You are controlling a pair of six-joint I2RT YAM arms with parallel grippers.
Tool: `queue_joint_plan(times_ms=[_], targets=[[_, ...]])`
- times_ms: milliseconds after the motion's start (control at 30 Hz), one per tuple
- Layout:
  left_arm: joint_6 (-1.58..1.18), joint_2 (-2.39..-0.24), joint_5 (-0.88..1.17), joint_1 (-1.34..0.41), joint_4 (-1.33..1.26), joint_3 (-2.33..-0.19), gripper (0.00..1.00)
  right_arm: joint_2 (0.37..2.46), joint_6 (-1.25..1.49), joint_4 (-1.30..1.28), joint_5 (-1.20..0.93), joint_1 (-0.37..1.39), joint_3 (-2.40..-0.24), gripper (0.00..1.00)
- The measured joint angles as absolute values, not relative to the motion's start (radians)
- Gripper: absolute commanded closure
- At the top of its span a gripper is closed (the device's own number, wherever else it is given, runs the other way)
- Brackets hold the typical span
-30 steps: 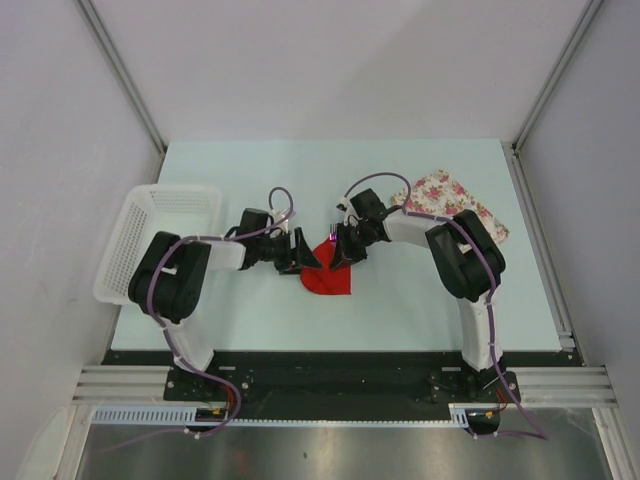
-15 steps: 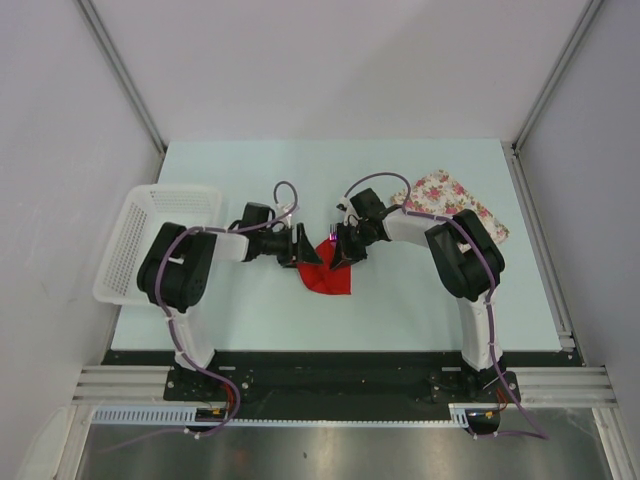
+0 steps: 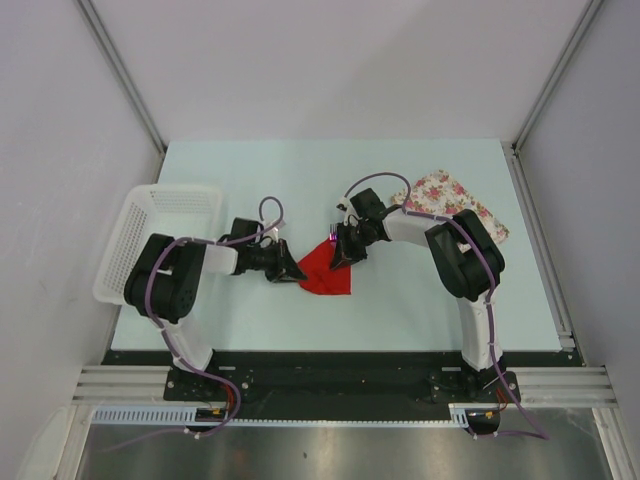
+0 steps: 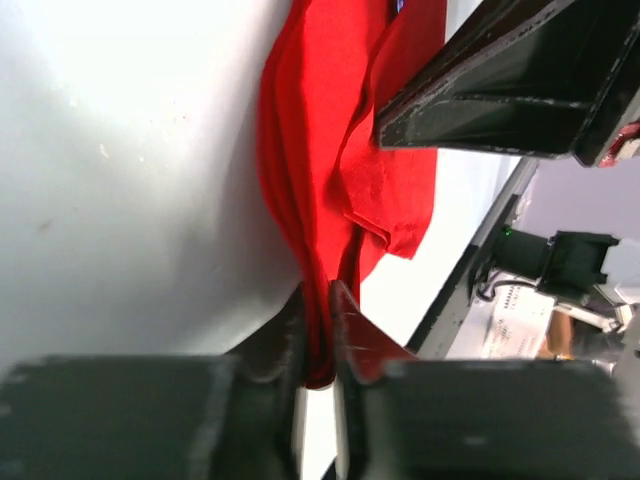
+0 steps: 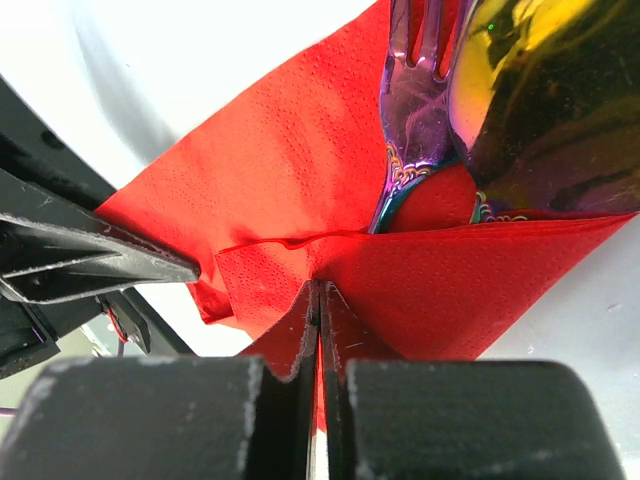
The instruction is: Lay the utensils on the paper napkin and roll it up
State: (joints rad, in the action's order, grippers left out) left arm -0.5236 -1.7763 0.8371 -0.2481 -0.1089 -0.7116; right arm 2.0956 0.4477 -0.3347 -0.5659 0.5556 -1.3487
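Paper napkin (image 3: 326,271) pinched at both sides by the two grippers, cutlery lying on it.

From left to right: a white basket (image 3: 131,222) sits at the left edge of the pale table (image 3: 420,305); the left gripper (image 3: 284,268) has its jaws clamped on the bunched left edge of the red paper napkin, which lies folded near the table's middle between the two arms; on it, the pink-purple fork (image 5: 405,110) and the gold-bowled spoon (image 5: 540,100) rest side by side, their handles hidden under a folded flap; the right gripper (image 3: 343,249) has its jaws pressed together on that flap's edge; a floral cloth (image 3: 452,196) lies at the far right.
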Motion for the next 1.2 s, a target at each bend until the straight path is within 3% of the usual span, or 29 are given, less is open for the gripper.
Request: queue_joint_plan(times_ms=[100,433,800,1200], targets=[[-0.550,-1.764,0.840,-0.254,-0.125,-0.709,1.00,2.096,0.448,-0.334,-0.566,0.554,-1.349,1.00],[-0.666,-1.715,0.863,-0.376,-0.264,-0.709,1.00,2.096,0.452,-0.334,-0.567,0.554,-1.349,1.00],[-0.714,-1.829,0.743,-0.448,-0.264,-0.739,1.00,2.096,0.454,-0.334,-0.569,0.554,-1.349,1.00],[-0.705,-1.866,0.717,-0.450,-0.120,-0.822,1.00,2.077,0.457,-0.316,-0.614,0.531,-1.328,0.89]])
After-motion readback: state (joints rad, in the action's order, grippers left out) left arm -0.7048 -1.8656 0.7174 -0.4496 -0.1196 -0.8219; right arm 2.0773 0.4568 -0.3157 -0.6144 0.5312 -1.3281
